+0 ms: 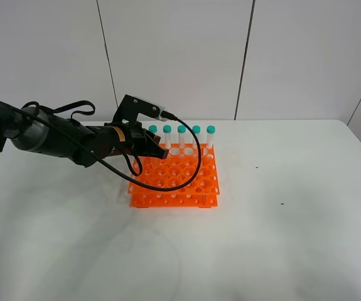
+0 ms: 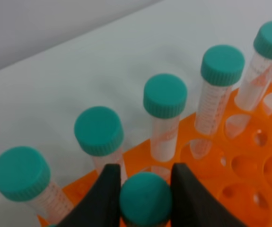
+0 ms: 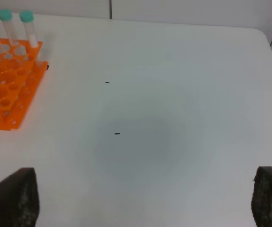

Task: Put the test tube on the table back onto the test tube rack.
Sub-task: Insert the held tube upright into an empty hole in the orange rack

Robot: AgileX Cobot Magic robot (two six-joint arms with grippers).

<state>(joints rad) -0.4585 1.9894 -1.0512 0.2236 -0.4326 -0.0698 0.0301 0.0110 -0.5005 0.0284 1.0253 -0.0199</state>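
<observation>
Our left claw [image 2: 145, 189] is clenched on the test tube [image 2: 145, 201] just under its teal cap, above the orange test tube rack [image 1: 174, 182]. The tube looks light, stiff and slick, so that ribbed cap seems the surest hold. Our right claw [image 3: 140, 198] hangs released over the worktop [image 3: 173, 118].

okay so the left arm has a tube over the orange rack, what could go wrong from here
1. The left gripper holds the test tube close in front of a full row of capped tubes. Its fingers could bump one and tip it.
2. The tube's tip is hidden, so it may miss a hole and jam on the rack.
3. The arm's black cable hangs over the rack and could snag a tube.
</observation>
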